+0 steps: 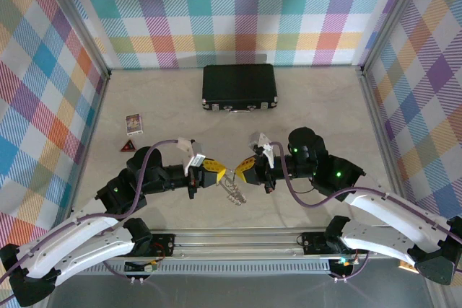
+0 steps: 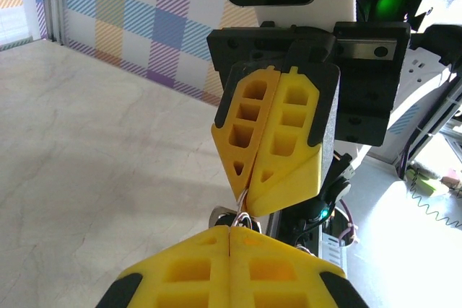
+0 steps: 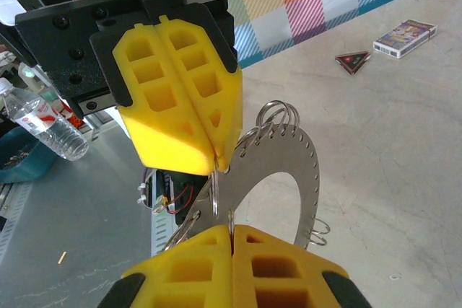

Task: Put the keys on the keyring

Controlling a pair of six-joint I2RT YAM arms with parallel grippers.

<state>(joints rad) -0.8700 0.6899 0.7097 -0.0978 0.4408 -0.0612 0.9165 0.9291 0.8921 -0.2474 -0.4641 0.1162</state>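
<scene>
Silvery metal, the keys (image 3: pixel 289 171) form a flat curved plate with small holes along its rim and thin wire rings (image 3: pixel 278 115), held over the middle of the table. The right gripper (image 3: pixel 231 230), blocky and yellow, is closed at a thin ring by its upper end; the left gripper (image 3: pixel 215 162), also closed, touches the upper end, its hold unclear. Pale mottled tabletop spreads wide around them toward a black case (image 1: pixel 239 87) at the far edge.

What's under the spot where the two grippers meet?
The silvery keys dangle there above the table, pinched between the shut left gripper and right gripper. The yellow fingers cover where exactly each grips; thin wire rings can be made out.
</scene>
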